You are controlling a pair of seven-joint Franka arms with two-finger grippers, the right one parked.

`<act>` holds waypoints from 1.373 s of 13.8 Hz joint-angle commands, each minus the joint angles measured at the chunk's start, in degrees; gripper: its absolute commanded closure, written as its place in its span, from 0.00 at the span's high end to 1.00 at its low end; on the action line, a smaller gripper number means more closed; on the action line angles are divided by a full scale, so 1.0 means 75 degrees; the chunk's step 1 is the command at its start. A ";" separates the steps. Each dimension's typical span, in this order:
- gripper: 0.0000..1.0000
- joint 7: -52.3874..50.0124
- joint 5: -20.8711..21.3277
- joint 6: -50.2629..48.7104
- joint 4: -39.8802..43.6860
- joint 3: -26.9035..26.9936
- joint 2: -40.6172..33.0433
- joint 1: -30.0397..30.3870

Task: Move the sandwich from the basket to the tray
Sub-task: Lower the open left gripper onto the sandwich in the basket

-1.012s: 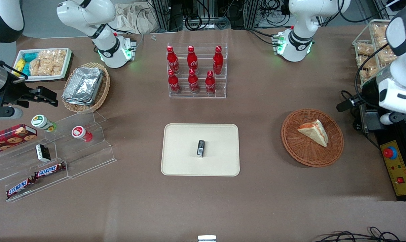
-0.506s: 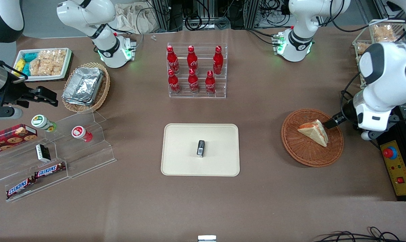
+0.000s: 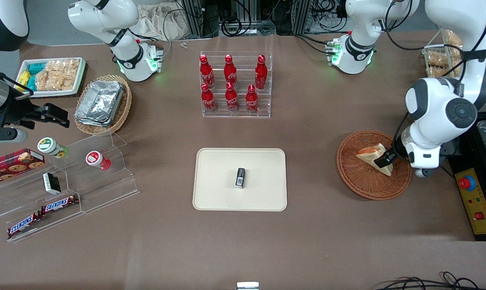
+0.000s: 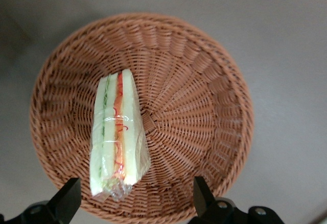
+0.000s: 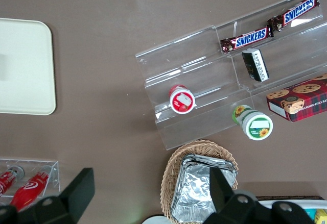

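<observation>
Above basket [image 4: 204, 106], fingers [image 4: 66, 201] spread wide apart, clamped on nothing. Gripper [image 4: 134, 203] hovering over sandwich [image 4: 116, 132], wedge lying clear-wrapped inside the woven bowl, filling layers edge-up. Toward the parked arm's end, well apart: tray [image 3: 214, 193], carrying one small dark packet [image 3: 240, 177] at centre.

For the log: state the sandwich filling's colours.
Orange-red, green and pale layers on the sandwich; left wrist view.

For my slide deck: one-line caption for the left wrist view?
Open gripper hovers above the wrapped sandwich lying in the round wicker basket.
</observation>
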 commanded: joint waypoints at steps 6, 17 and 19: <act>0.99 -0.0843 0.0087 0.0331 -0.0298 0.0002 0.0386 -0.0121; 0.99 -0.1359 0.0087 -0.0219 -0.0205 0.0014 -0.0058 -0.0097; 0.99 -0.1359 0.0098 -0.0255 -0.0263 0.0014 -0.0036 -0.0109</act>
